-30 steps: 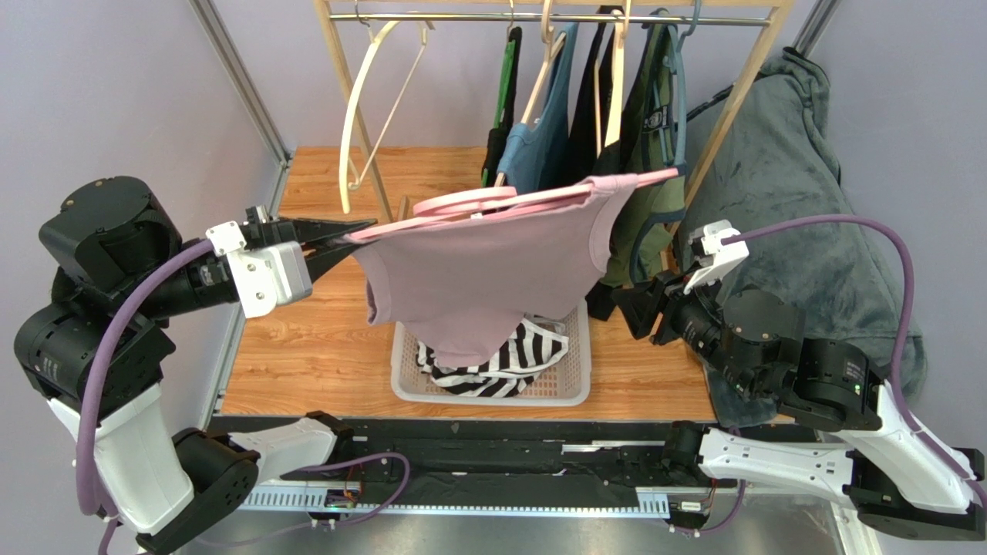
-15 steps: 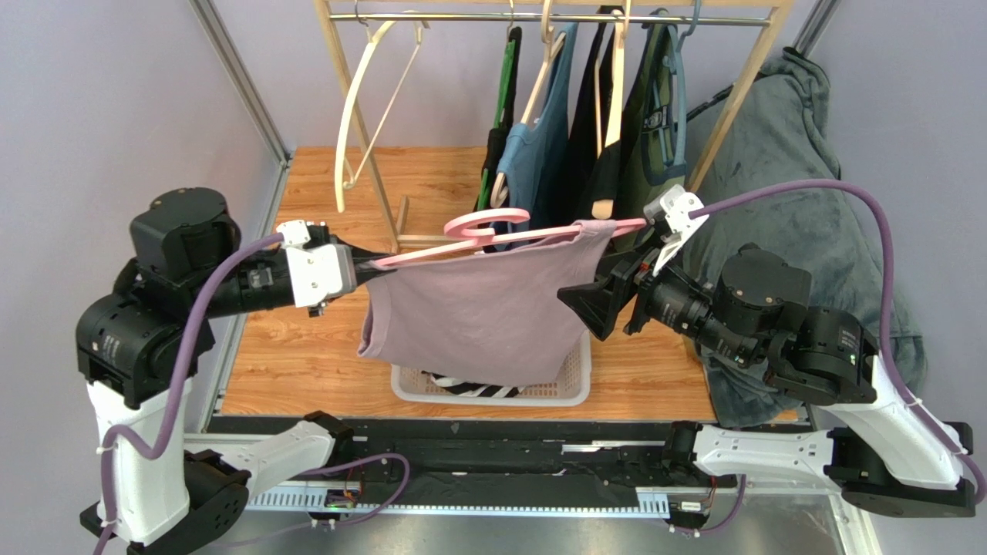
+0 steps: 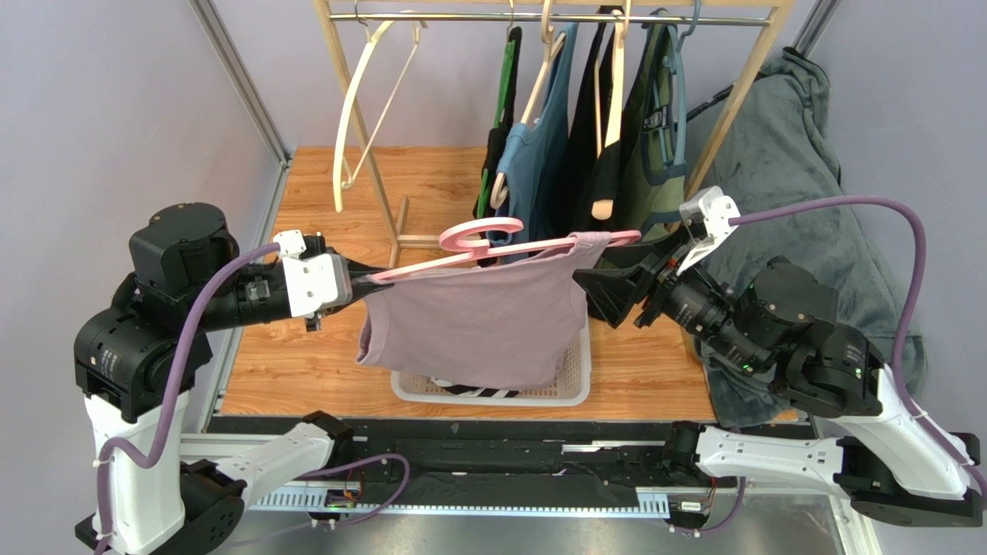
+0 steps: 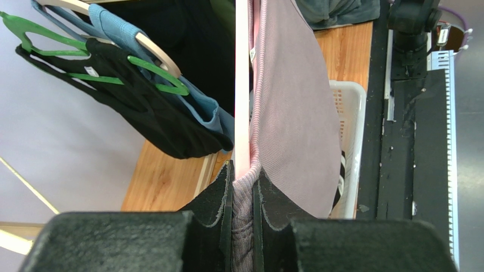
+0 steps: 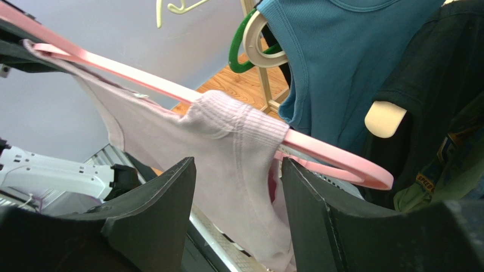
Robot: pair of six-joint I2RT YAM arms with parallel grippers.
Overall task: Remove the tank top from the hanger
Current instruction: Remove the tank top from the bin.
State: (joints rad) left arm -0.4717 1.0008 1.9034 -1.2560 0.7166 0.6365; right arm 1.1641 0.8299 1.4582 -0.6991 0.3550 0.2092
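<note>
A mauve tank top (image 3: 481,318) hangs on a pink hanger (image 3: 481,237), held level in the air above the basket. My left gripper (image 3: 368,279) is shut on the hanger's left end, with the tank top's strap bunched between its jaws (image 4: 242,170). At the hanger's right end my right gripper (image 3: 597,295) is open. In the right wrist view its two fingers (image 5: 237,163) stand on either side of the ribbed right strap (image 5: 227,122), without touching it. The pink hanger arm (image 5: 335,156) sticks out past the strap.
A white basket (image 3: 579,376) holding striped cloth sits under the tank top on the wooden table (image 3: 301,347). Behind it a wooden rack (image 3: 545,14) carries several dark and blue garments and a cream hanger (image 3: 359,104). A grey blanket (image 3: 811,197) is draped at the right.
The left arm lowered the hanger and tank top. The right gripper rose from beside the basket to the hanger's right end, and its jaws opened around the strap.
</note>
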